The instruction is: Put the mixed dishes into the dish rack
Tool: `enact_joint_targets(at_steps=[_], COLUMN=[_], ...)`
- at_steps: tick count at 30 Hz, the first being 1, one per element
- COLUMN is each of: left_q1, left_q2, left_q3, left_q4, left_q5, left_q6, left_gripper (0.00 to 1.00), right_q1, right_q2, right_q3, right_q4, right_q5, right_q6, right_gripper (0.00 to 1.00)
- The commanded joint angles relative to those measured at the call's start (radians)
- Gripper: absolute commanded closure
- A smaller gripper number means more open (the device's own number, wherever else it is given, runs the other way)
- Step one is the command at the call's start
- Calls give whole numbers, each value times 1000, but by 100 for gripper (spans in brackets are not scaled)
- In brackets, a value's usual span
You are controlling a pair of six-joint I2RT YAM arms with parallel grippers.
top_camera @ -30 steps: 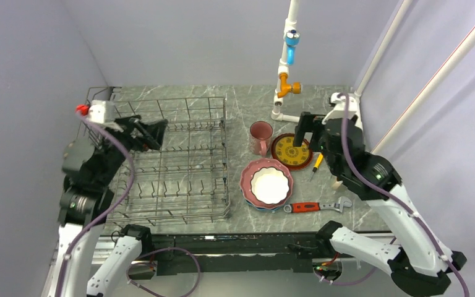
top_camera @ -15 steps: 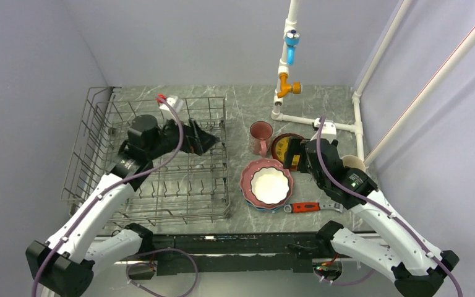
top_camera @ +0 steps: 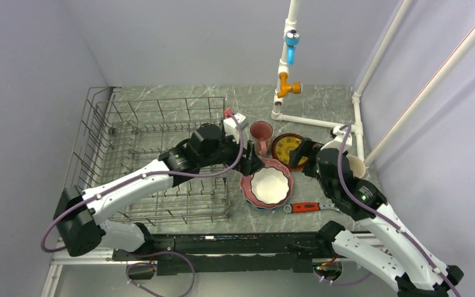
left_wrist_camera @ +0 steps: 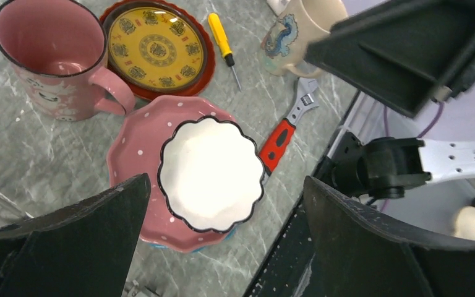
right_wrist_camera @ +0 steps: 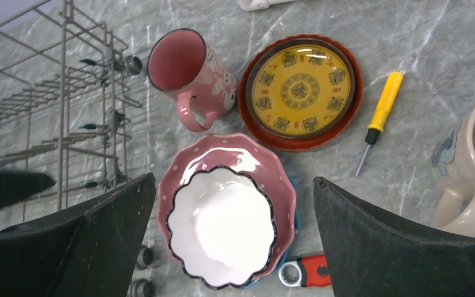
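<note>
A white scalloped bowl sits in a pink scalloped plate, with a blue plate's edge showing beneath. A pink mug and a red-brown plate with a yellow centre stand behind them. A cream cup stands at the right. The grey wire dish rack on the left holds no dishes. My left gripper is open and empty above the bowl. My right gripper is open and empty, above the red-brown plate.
A red-handled wrench lies in front of the stack near the table's front edge. A yellow screwdriver lies between the red-brown plate and the cream cup. White pipes run along the back right.
My left arm has swung right, from the rack's far left corner across the rack to the stacked dishes. My right gripper has come down over the red-brown plate.
</note>
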Motion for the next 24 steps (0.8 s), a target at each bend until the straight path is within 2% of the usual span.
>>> enact_joint_targets(at_steps=[1,4,7,13,16,24], left_q1=[-47,-53,-69,-114,-113,-111], left_q2=[81,194,333,633,728,863], left_q3=[115,195,327,672,790,911], left_q4=[-2,-32,-126,-317,-360,-374], left_q5=[-139,-224,-369,-645,-682,-698], left_q6=[49,-4,-60,0,58,176], left_gripper=[1,6,17,20,21,28], right_q1=[-2,-2,-2,-2,-2,-3], right_q2=[-92,-120,-149,-158,-148,-216], right_q3=[-48,-50,-67,-81,-82,-123], right_q4=[53,11,26,54,39,24], right_q5=[-80,-38,-20,-54,-43,8], right_q6=[-38,-3,0,-45,-53,-46], right_gripper=[0,0,0,0,0,0])
